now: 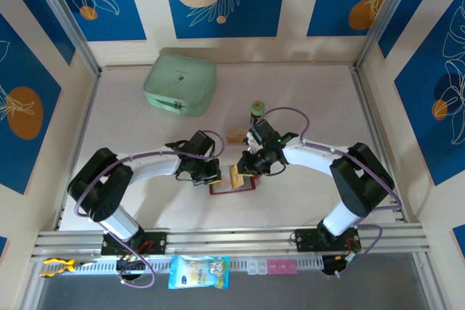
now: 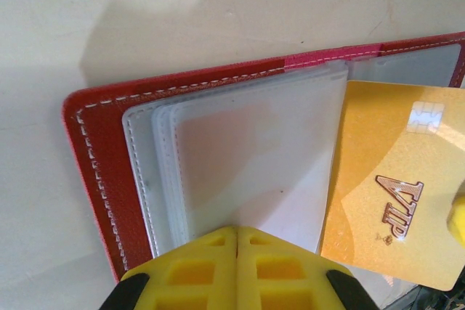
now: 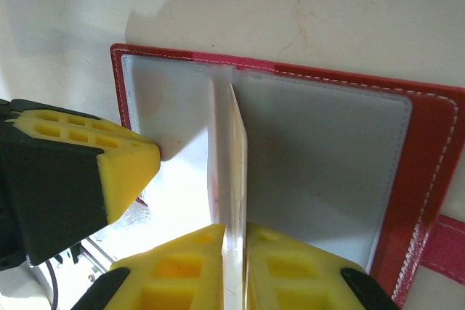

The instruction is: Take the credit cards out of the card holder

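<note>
Left pincer (image 2: pixel 236 236), tipped downward, pressed together on card holder (image 2: pixel 91 172); right pincer (image 3: pixel 235 231), likewise, pinching gold credit card (image 2: pixel 378 179).

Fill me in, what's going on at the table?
The card holder lies open on the table. The left gripper, shut, presses its tip on the clear sleeves, pinning it. The right gripper is clamped on a gold card, its inner edge tucked behind the sleeves. A second card seems to lie on the table further back.
</note>
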{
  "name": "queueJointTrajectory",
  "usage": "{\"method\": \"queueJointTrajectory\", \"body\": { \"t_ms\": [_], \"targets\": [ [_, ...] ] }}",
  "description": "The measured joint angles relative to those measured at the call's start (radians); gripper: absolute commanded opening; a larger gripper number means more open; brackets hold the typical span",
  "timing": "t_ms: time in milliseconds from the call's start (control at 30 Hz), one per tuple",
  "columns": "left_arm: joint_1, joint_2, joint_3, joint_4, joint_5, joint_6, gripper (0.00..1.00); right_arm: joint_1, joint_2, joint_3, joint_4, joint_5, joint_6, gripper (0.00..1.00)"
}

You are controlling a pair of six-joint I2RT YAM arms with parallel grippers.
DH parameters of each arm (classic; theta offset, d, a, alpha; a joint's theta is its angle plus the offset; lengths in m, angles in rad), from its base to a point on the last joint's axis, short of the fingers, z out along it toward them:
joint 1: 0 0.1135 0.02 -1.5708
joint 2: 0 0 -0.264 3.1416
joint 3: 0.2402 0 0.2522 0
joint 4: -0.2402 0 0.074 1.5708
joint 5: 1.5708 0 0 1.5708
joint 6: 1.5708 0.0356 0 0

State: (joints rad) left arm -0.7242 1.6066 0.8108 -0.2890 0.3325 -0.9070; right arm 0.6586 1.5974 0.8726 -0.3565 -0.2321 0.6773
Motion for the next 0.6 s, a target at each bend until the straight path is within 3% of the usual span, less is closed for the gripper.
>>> {"method": "queueJointTrajectory", "body": {
  "t_ms": [600],
  "targets": [
    [0.0, 0.0, 0.0, 0.001, 0.0, 0.0, 0.04, 0.023, 0.004, 0.007, -0.049, 0.024, 0.011, 0.1]
  ]
}}
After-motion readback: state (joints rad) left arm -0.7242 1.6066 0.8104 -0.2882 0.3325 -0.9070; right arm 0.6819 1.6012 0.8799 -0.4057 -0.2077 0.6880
